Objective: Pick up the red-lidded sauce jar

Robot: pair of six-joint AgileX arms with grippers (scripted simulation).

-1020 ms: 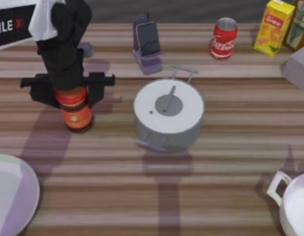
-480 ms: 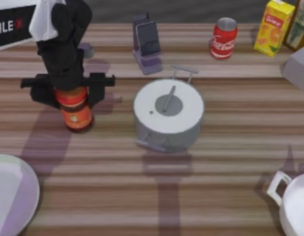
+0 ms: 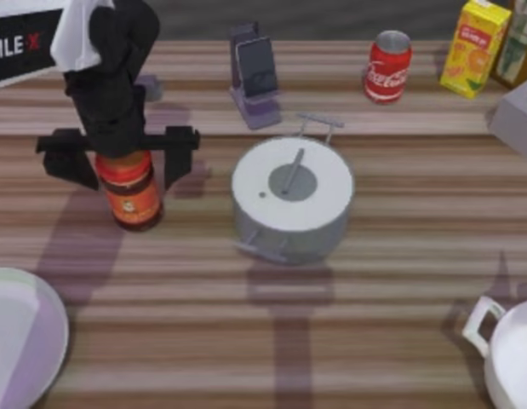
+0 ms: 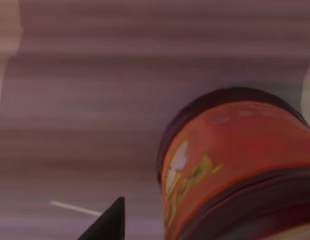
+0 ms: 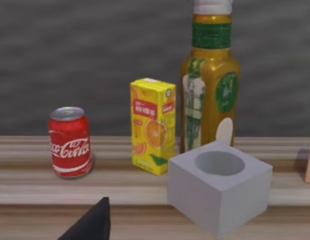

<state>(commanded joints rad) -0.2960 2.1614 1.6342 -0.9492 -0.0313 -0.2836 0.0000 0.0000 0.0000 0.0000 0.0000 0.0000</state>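
The red-lidded sauce jar stands upright on the wooden table at the left, with a red-orange lid and an orange label. My left gripper hangs straight over it and is open, one black finger on each side of the jar with a small gap to the glass. In the left wrist view the jar takes up the lower right beside one fingertip. My right arm is out of the top view. Its wrist view shows a single fingertip set far to one side, with nothing held.
A grey cooking pot with a lid stands mid-table. Behind it are a phone stand, a Coca-Cola can and a juice carton. A white plate lies front left and a white pot front right. A grey hollow cube sits far right.
My left gripper's fingers have spread apart from the jar's sides. The jar has stayed standing in the same spot.
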